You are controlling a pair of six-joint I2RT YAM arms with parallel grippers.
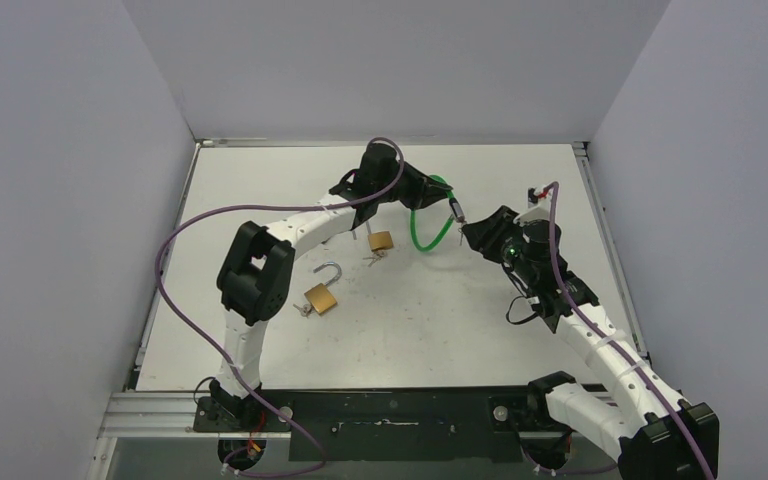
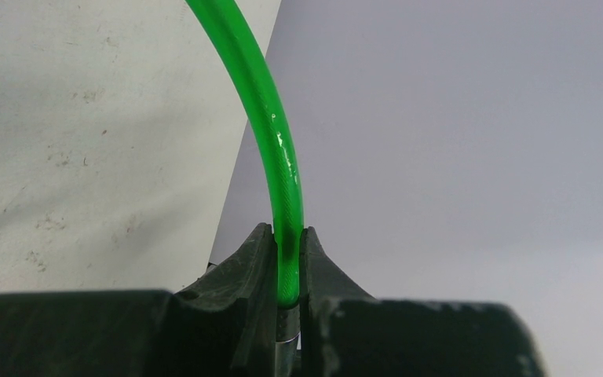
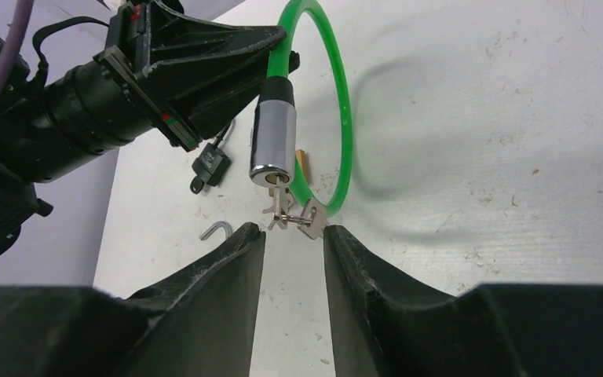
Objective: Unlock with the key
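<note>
My left gripper (image 1: 442, 190) is shut on a green cable lock (image 1: 426, 232) and holds it above the table; the green cable (image 2: 279, 149) runs up from between its fingers. The lock's silver cylinder (image 3: 273, 142) hangs down with a key (image 3: 280, 195) in its end and more keys (image 3: 308, 216) dangling from a small ring. My right gripper (image 3: 294, 233) is open, its fingertips just below and on either side of the dangling keys, not gripping them. It also shows in the top view (image 1: 472, 231) beside the cylinder.
A brass padlock with its shackle open (image 1: 322, 293) lies at table centre-left. Another brass padlock (image 1: 381, 241) with keys lies under the left arm. A small black padlock (image 3: 210, 166) shows in the right wrist view. Grey walls surround the table.
</note>
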